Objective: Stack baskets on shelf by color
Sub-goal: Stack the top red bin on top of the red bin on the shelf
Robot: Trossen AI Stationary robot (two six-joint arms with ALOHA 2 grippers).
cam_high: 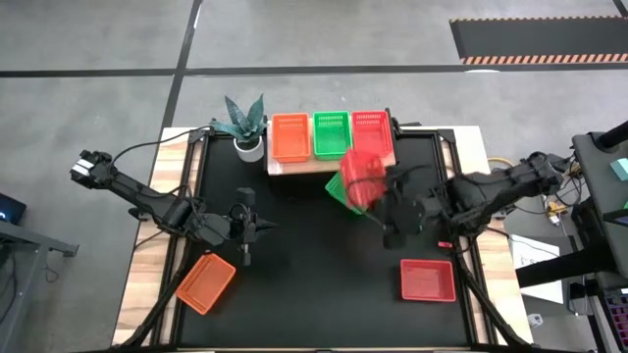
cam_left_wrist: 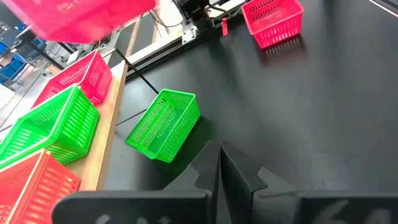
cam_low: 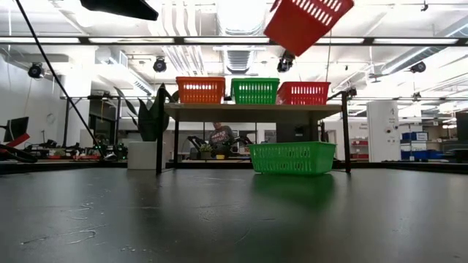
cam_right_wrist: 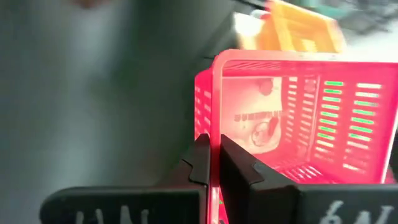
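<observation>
Right gripper (cam_right_wrist: 214, 163) clamped on the wall of a red basket (cam_high: 361, 176), held tilted in the air just in front of the shelf (cam_high: 294, 168), above the green basket (cam_high: 337, 188). Level it, then lower squarely onto the red basket on the shelf (cam_high: 370, 133), probably slowly. Left gripper (cam_left_wrist: 219, 163) clenched empty over the tabletop (cam_high: 314, 265).

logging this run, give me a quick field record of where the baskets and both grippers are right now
shelf: light-wood board holding one orange mesh basket, one green mesh basket, one red mesh basket
right gripper: shut on a tilted red plastic mesh basket, raised in front of the shelf
left gripper: shut, empty, over the black tabletop
tabletop: green basket by the shelf, orange basket front left, red basket front right
</observation>
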